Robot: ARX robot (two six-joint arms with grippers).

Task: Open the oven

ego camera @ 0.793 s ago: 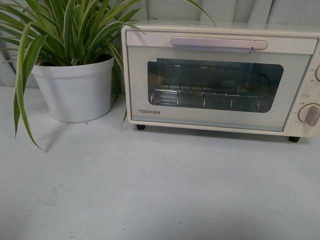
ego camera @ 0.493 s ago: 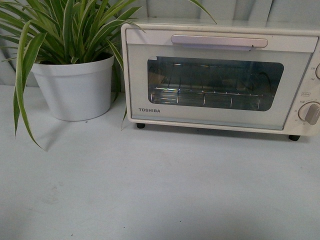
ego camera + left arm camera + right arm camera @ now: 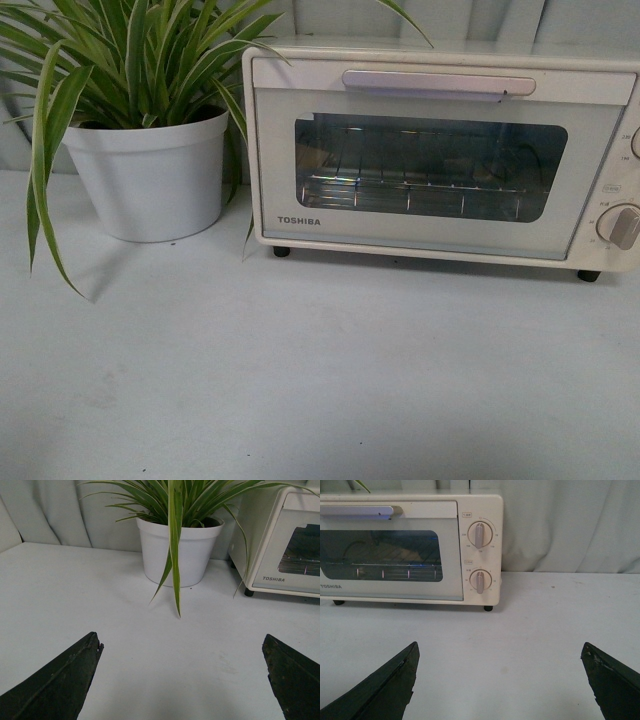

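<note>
Oven (image 3: 440, 150) task: nothing done yet. On table (image 3: 300, 380), potted plant (image 3: 150, 180) at left, oven just beside it at right. Door fully closed, bar handle (image 3: 438, 84) along top edge untouched. Left gripper (image 3: 181, 639): spread wide, empty, facing plant. Right gripper (image 3: 500, 646): spread wide, empty, facing knobs (image 3: 479, 535), well apart from oven. Left to do: reach handle, grip, likely pull door down.

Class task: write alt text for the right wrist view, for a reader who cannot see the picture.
A cream-white oven, glass door shut, stands on a white table, with a pale bar handle across the door's top and two round knobs beside it. In the foreground the right gripper is open, its dark jaws wide apart, holding nothing.
</note>
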